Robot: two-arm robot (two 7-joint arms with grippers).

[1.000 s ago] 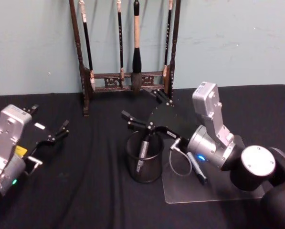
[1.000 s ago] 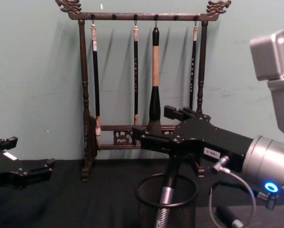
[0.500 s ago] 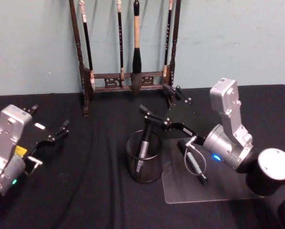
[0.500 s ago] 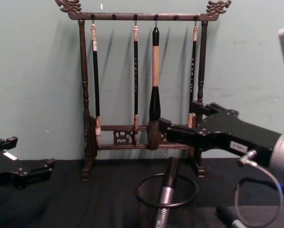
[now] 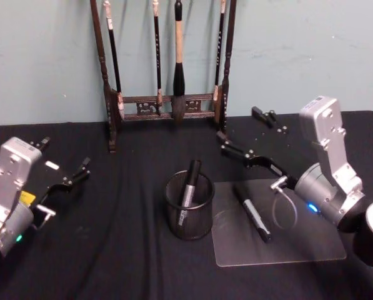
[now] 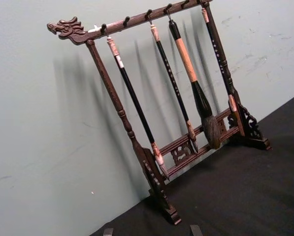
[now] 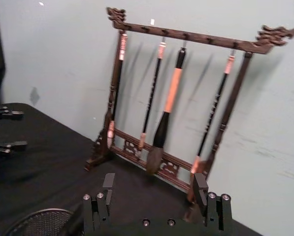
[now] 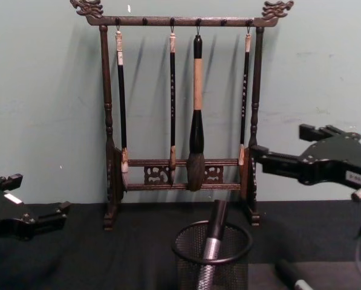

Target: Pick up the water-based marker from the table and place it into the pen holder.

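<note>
1 marker (image 5: 189, 184) is seen leaning in the holder (image 5: 192, 229), the right gripper (image 5: 237, 123) held near it, the left gripper (image 5: 66, 153) parked aside, both with fingers apart.

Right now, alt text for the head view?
A marker stands tilted in the mesh pen holder on the black table. The right tool hovers open behind a second marker lying on a grey mat; the left tool sits open at far left.

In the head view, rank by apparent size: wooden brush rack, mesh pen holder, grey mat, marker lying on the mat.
1. Tall dark wooden brush rack
2. Flat grey mat
3. Round black wire-mesh pen holder
4. Dark marker lying on the mat
</note>
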